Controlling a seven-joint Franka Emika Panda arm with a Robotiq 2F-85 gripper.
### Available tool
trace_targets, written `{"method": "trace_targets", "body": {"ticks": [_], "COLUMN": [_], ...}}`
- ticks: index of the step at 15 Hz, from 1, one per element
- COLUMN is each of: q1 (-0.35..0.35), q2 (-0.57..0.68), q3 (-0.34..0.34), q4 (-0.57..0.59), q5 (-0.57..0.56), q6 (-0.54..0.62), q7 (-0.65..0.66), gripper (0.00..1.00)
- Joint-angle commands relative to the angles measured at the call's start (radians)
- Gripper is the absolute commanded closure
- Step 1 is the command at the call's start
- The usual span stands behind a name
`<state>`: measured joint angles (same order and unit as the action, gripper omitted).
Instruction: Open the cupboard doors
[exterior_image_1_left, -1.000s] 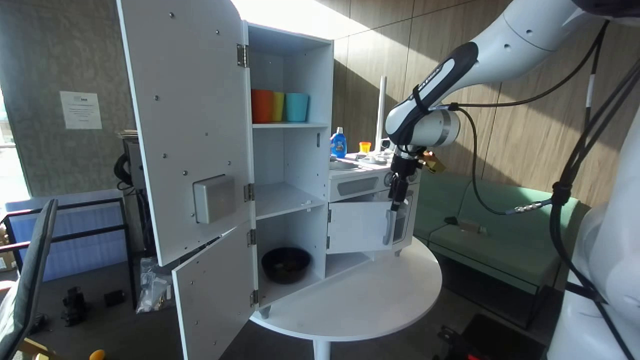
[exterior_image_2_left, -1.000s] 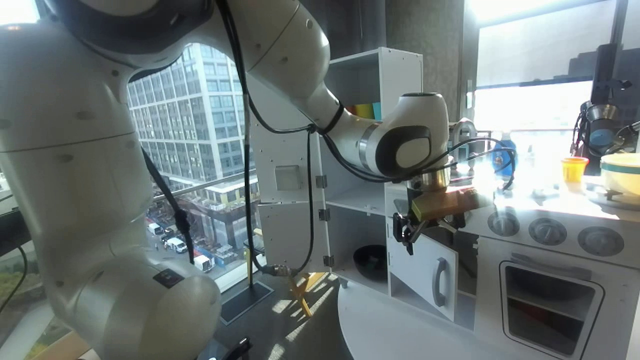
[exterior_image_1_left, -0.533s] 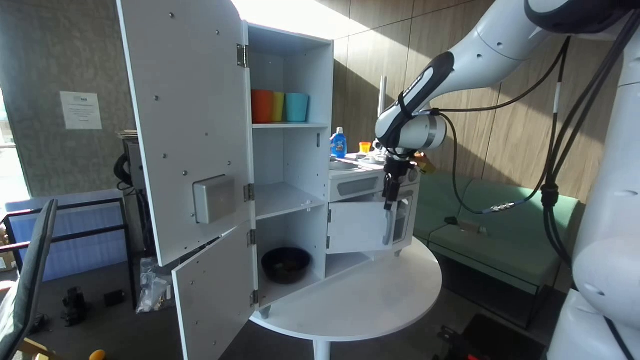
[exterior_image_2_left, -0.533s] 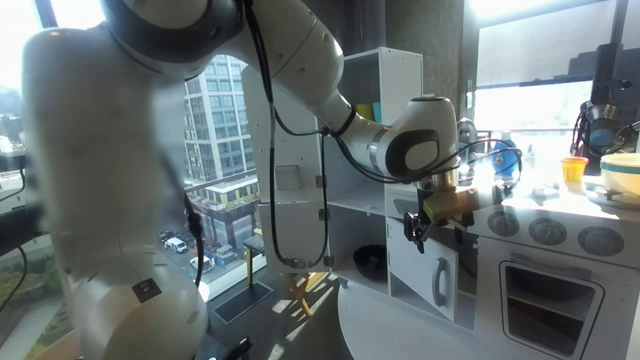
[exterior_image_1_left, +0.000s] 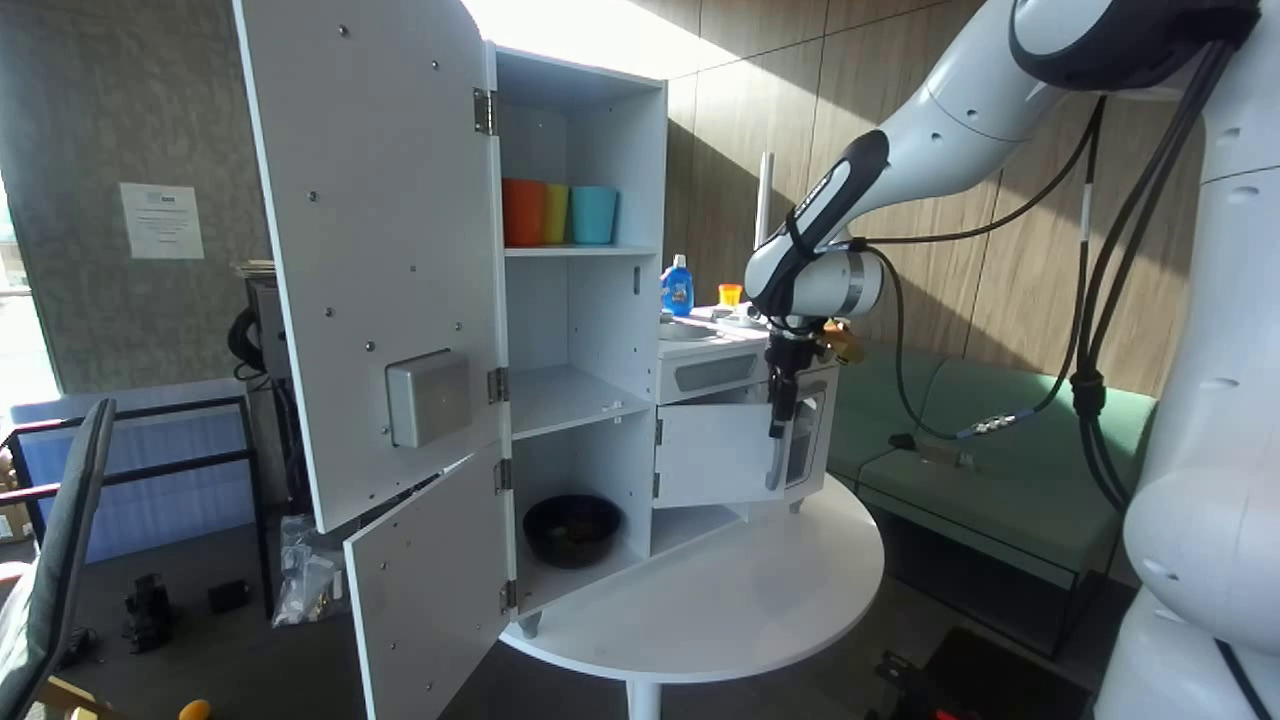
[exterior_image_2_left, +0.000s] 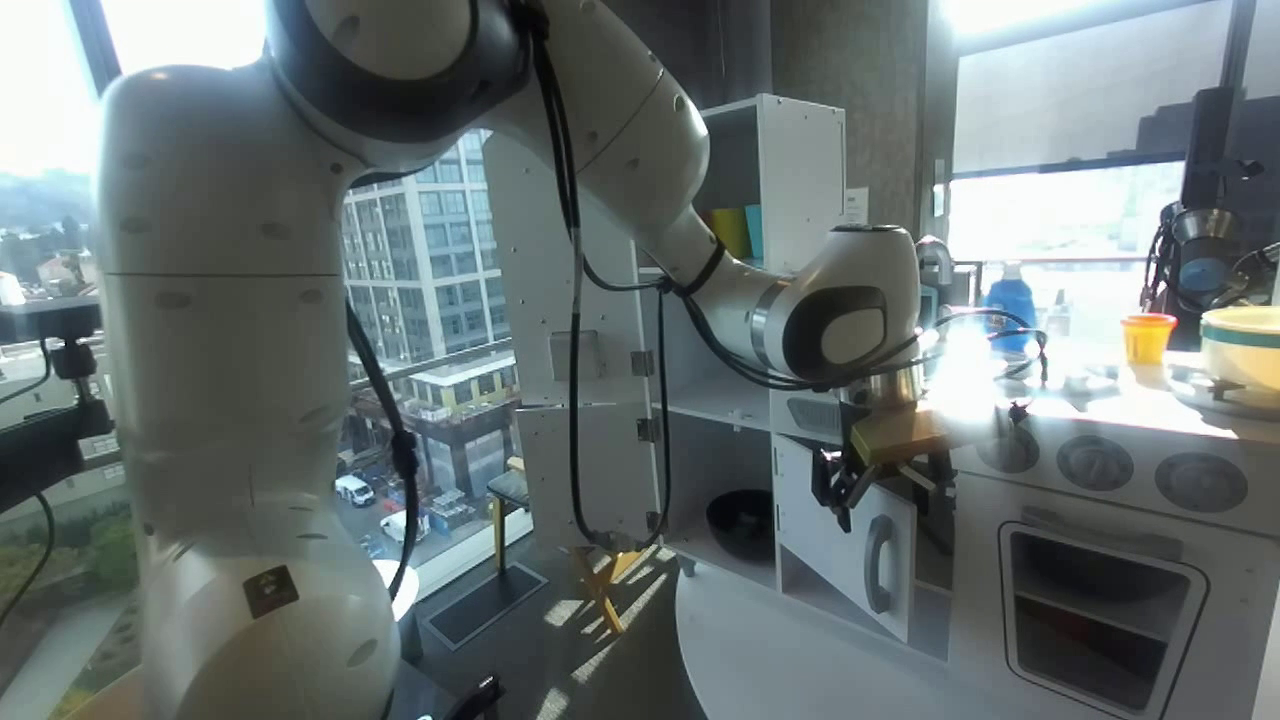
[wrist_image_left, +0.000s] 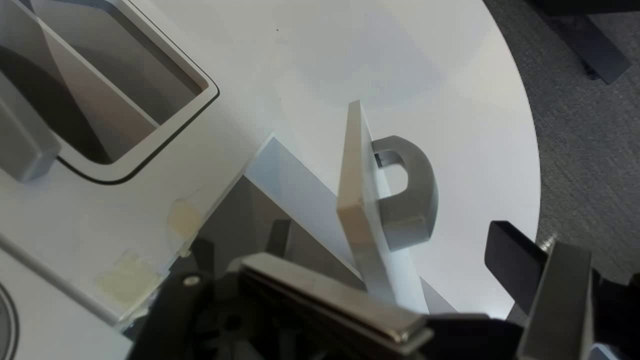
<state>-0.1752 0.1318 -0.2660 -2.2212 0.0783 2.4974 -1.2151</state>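
A small white cupboard door (exterior_image_1_left: 710, 455) with a grey handle (exterior_image_2_left: 878, 565) stands partly open in both exterior views. In the wrist view its edge (wrist_image_left: 352, 185) and handle (wrist_image_left: 410, 195) show from above. My gripper (exterior_image_1_left: 778, 425) is over the free-edge side of this door, pointing down. In an exterior view the open gripper (exterior_image_2_left: 890, 505) has one finger on each side of the door's top edge. In the wrist view the gripper (wrist_image_left: 397, 251) holds nothing; contact cannot be told. The tall upper door (exterior_image_1_left: 370, 250) and lower door (exterior_image_1_left: 430, 590) stand wide open.
A dark bowl (exterior_image_1_left: 572, 530) sits on the bottom shelf and coloured cups (exterior_image_1_left: 593, 215) on the upper shelf. The oven (exterior_image_2_left: 1100, 600) with its knobs is beside the small door. A blue bottle (exterior_image_1_left: 677, 287) stands on the counter. The round white table (exterior_image_1_left: 740, 600) bears the unit.
My gripper has shifted toward the tall cabinet in an exterior view and come lower, down around the small door's top edge. The doors have not visibly moved.
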Motion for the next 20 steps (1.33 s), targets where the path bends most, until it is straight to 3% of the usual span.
{"method": "trace_targets", "body": {"ticks": [1,10,17,20], "q1": [-0.022,0.015,0.118,0.151], "q2": [-0.088,-0.291,-0.460,-0.497], "q3": [0.035,0.065,0.085,0.092], "q4": [-0.089,-0.310,-0.499,-0.533], "q5": [-0.060,-0.054,0.014,0.017], "q6": [0.019,-0.098,-0.099,-0.090], "q7": [0.030,-0.013,-0.080,-0.045], "gripper": [0.00,0.00,0.00,0.00]}}
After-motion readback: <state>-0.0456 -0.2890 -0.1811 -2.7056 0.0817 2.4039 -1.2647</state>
